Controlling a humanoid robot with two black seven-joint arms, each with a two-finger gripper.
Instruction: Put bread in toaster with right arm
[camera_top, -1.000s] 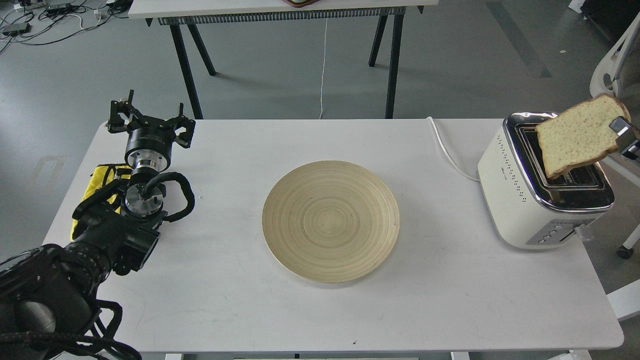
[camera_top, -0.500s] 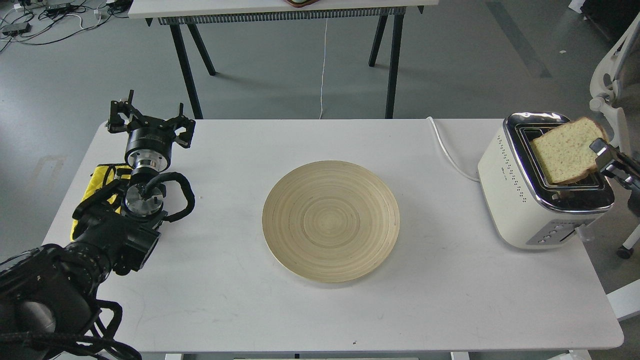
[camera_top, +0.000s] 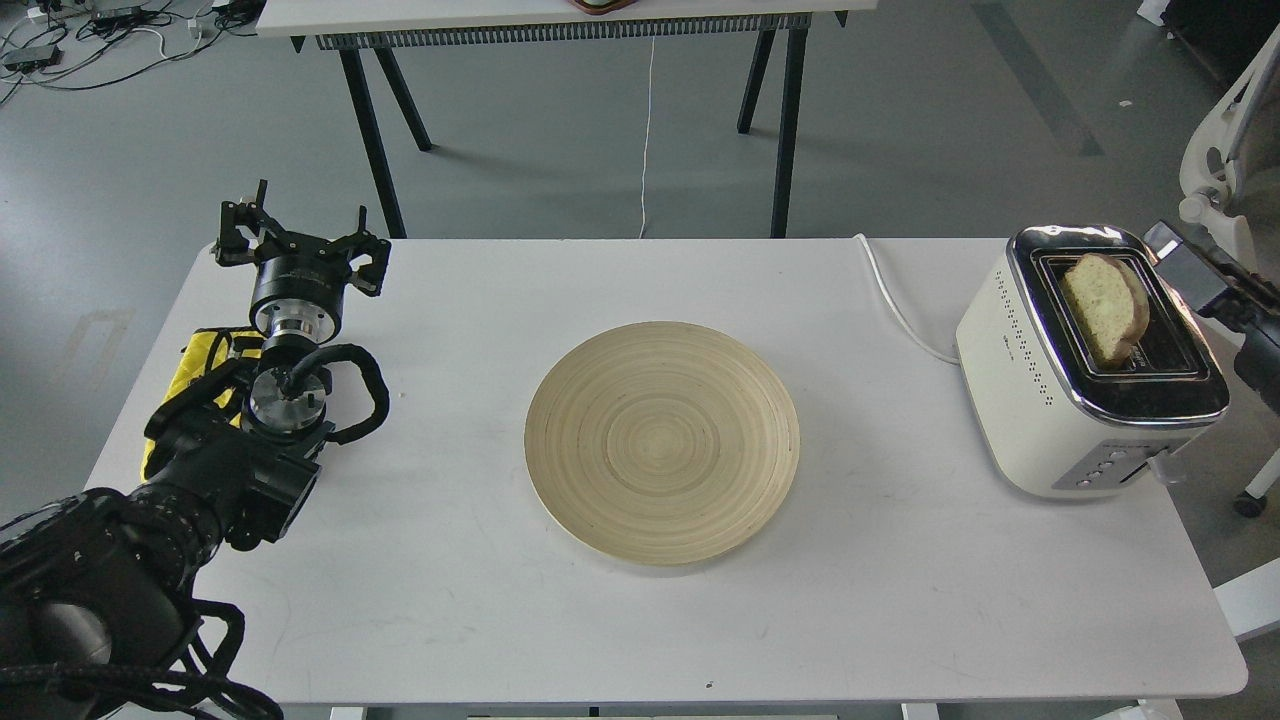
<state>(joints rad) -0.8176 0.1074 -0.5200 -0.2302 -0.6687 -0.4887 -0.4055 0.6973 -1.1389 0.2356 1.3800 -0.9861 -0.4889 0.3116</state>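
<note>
The bread stands on edge in the left slot of the cream-white toaster at the table's right end, with its upper half sticking out above the chrome top. My right gripper comes in from the right edge just beyond the toaster's far right corner. It is apart from the bread, open and holds nothing. My left gripper rests at the table's far left, fingers spread open and empty.
A round wooden plate lies bare in the middle of the white table. The toaster's white cord runs off the back edge. A yellow object lies under my left arm. A white chair stands at the right.
My right gripper lowered the bread from above the toaster into the left slot, then let go of it and drew back to the right. The left arm has not moved.
</note>
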